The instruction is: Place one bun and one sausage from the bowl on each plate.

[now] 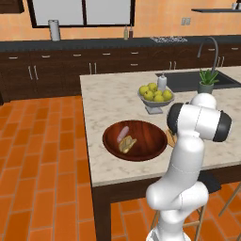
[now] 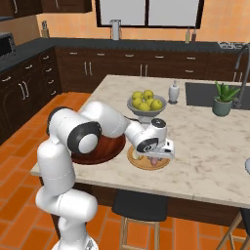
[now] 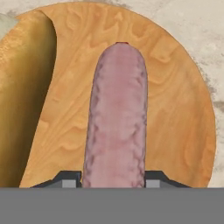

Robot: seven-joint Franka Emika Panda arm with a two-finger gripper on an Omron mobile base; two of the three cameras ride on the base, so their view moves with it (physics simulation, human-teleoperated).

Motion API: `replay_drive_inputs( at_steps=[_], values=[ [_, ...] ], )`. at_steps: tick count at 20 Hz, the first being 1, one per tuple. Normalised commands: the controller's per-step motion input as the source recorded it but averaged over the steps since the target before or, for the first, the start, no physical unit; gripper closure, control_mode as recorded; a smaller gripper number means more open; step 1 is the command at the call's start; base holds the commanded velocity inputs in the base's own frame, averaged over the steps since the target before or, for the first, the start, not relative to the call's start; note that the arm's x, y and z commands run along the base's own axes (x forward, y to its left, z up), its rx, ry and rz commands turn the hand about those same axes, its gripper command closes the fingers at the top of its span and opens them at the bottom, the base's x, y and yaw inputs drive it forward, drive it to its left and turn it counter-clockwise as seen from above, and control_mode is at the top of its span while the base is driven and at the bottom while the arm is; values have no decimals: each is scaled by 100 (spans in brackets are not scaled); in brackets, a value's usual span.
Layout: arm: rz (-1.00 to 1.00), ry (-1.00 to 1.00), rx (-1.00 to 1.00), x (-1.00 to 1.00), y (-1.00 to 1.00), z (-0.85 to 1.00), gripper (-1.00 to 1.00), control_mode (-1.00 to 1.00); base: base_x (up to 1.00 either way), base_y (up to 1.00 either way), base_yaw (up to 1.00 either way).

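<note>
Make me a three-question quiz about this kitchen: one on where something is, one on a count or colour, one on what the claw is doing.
1. Where is the fruit bowl?
A. On the floor
B. On the island, behind the brown bowl
C. In the sink

2. How many sausages lie in the brown bowl?
A. One
B. Three
C. None

3. What is the gripper doing?
A. Open over the sink
B. Holding a bun
C. Shut on a sausage over the orange plate

Answers:
1 B, the left base view shows it on the marble top beyond the brown bowl.
2 A, one pink sausage lies there beside a bun.
3 C, the hand view shows the sausage between the fingertips, with the plate behind it.
</note>
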Motion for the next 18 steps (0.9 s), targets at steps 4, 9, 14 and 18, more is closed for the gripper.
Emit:
replay_drive_inputs(
  at_steps=[4, 9, 14, 18],
  values=[
    [0, 0, 0, 0, 0, 0, -100, -100, 0, 0, 0],
    [-3, 0, 0, -5, 0, 4, -100, -100, 0, 0, 0],
    [-11, -2, 5, -28, 7, 43, -100, -100, 0, 0, 0],
    [-18, 0, 4, -52, 48, 47, -100, -100, 0, 0, 0]
  ],
)
